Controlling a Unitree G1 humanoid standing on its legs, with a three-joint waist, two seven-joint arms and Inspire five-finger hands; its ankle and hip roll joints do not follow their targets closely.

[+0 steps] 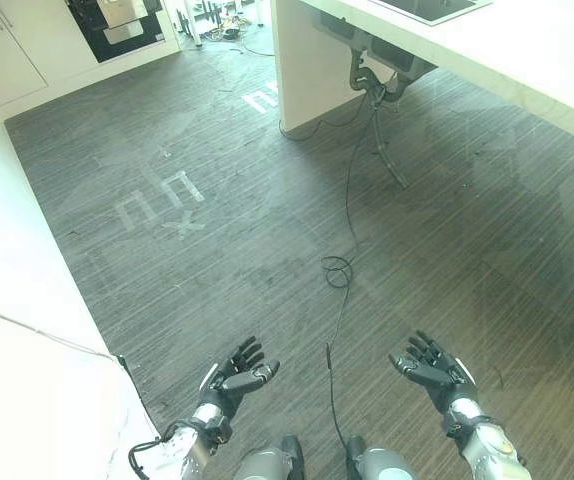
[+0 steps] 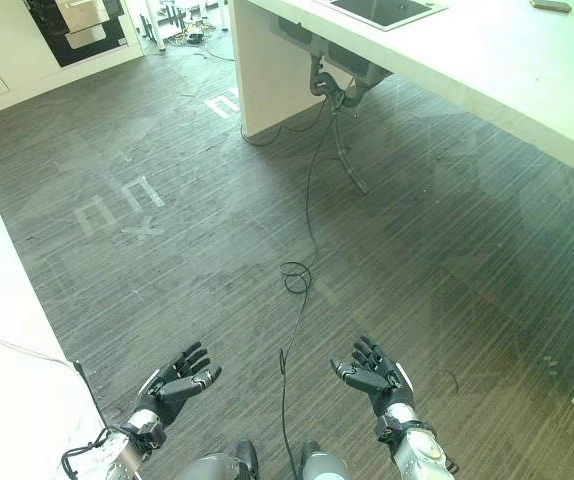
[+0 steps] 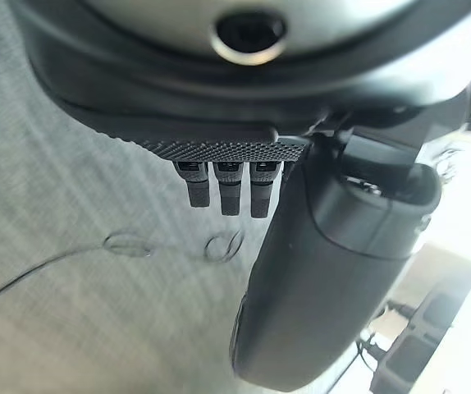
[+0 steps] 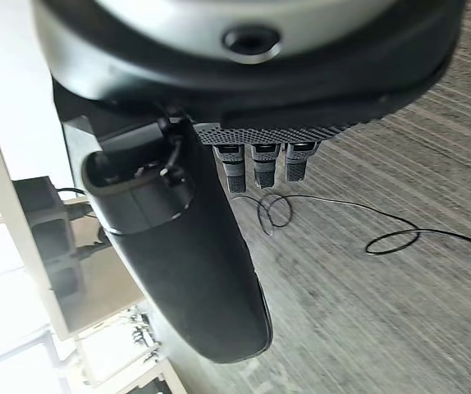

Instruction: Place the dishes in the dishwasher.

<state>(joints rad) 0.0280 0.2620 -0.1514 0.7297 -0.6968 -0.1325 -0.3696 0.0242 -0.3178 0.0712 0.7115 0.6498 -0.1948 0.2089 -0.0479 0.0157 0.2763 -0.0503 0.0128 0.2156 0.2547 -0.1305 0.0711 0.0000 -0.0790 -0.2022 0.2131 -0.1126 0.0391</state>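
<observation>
Both hands are held low over the floor, palms turned up and toward each other. The left hand is at the lower left of the head views, the right hand at the lower right, well apart from one another. The fingers of both hands are spread and nearly straight, released, and they hold nothing. In each wrist view the fingers reach straight out past the palm with the thumb standing beside them, and the floor shows beyond.

The floor is dark grey with a fine striped grain. Pale angular marks are on it toward the left, and another pale mark lies farther away, near the foot of the counter.

A white counter runs along the upper right. A sink is set into its top, and grey drain pipes hang under it. A small flat object lies on the counter top beyond the sink; I cannot tell what it is.

White cabinets stand at the upper left, and beside them a dark built-in appliance with a glass front. A white surface fills the left edge close to the left hand. I cannot make out dishes or a dishwasher in these views, so I cannot tell where they are.
</observation>
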